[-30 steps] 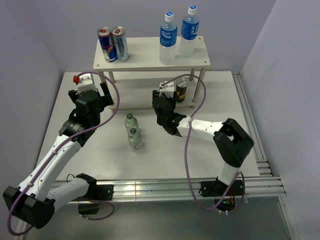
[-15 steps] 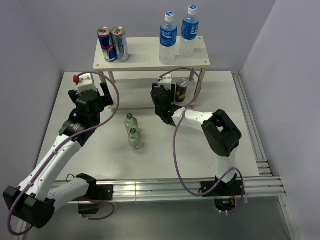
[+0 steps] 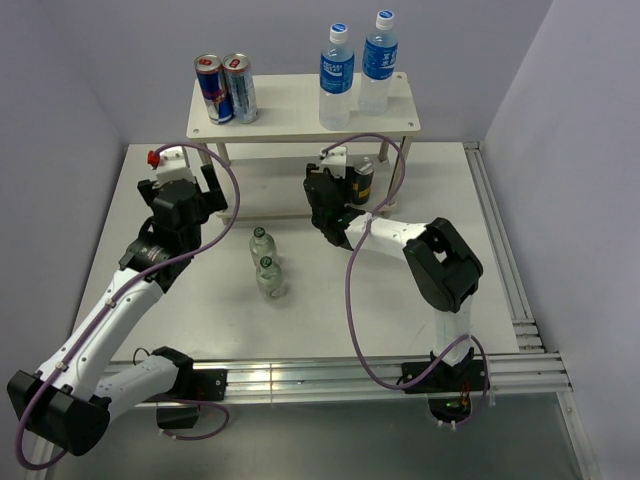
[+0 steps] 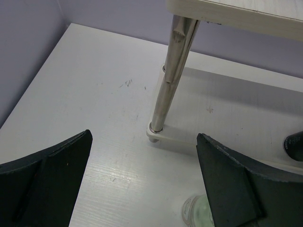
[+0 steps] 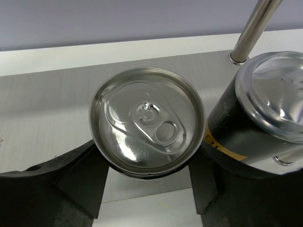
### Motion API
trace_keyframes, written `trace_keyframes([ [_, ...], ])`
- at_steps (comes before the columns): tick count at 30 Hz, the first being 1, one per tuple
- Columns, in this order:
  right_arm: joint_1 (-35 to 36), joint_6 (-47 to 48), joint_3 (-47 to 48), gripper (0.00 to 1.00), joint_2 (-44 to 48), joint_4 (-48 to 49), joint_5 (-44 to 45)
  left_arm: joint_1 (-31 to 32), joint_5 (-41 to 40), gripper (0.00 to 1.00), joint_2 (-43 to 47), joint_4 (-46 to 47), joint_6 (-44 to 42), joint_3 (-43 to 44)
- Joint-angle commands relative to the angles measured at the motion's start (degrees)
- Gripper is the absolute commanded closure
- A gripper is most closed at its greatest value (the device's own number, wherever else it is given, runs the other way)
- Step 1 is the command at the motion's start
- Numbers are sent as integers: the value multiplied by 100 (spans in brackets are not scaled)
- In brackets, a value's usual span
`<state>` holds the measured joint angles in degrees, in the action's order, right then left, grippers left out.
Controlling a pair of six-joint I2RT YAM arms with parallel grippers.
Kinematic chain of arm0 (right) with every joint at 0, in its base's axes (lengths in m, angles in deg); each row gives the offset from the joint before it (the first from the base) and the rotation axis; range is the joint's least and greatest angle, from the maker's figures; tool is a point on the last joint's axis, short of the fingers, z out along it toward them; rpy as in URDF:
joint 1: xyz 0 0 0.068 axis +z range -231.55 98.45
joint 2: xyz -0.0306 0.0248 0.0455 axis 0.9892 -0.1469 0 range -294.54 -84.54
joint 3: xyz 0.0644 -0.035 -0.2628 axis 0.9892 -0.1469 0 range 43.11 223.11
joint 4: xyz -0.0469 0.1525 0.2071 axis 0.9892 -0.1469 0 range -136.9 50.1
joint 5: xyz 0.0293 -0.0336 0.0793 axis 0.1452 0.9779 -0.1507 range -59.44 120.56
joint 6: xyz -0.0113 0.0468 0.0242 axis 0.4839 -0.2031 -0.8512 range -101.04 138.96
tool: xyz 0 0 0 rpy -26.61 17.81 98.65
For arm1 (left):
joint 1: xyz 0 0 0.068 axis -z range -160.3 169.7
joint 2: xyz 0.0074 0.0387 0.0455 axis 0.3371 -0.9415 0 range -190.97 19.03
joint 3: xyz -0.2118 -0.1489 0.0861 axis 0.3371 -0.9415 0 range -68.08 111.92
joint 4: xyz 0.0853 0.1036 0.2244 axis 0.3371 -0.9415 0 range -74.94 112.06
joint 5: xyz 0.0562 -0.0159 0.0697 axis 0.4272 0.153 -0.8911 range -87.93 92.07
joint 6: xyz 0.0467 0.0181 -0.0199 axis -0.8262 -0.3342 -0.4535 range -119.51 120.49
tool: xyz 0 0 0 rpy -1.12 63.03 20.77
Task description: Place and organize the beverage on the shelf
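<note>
Lowering a dark can (image 5: 147,120) onto the lower board (image 3: 265,195) of the shelf (image 3: 290,105), just beside its twin (image 5: 265,94) and close to a metal leg (image 5: 251,28). Hugged on both sides by the right gripper (image 5: 149,165), partway closed around the can's body. Not clear from above whether the base is down yet. Nothing in the left gripper (image 4: 143,142), spread fully wide over the table by another leg. Up on the top board: two blue-labelled bottles (image 3: 337,75). Waiting on the table in front: two small green-capped bottles (image 3: 262,243). Best done, by the look of it, by seating the base flat before letting go, opening only enough to clear the sides, then backing straight out without nudging the neighbouring can or the leg.
</note>
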<state>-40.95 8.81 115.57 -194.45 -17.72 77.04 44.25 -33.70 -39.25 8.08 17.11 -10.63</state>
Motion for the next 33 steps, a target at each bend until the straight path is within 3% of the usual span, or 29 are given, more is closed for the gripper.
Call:
trace_keyframes([
  [1,-52,-92,242,28,22,121,107,-21,52,1,10,211,-19,47],
  [5,-52,-118,215,22,40,94,107,-21,52,1,19,211,-27,38],
  [16,62,-426,-337,16,426,76,19,-30,-9,1,36,220,-45,47],
  [26,369,-663,-900,2,971,-196,133,-74,-9,1,80,238,-54,38],
  [30,807,-742,-1313,0,1540,-310,449,-91,-18,1,71,229,-54,29],
  [33,1273,-1355,-1480,0,2058,-1063,740,-91,-27,1,63,220,-54,38],
])
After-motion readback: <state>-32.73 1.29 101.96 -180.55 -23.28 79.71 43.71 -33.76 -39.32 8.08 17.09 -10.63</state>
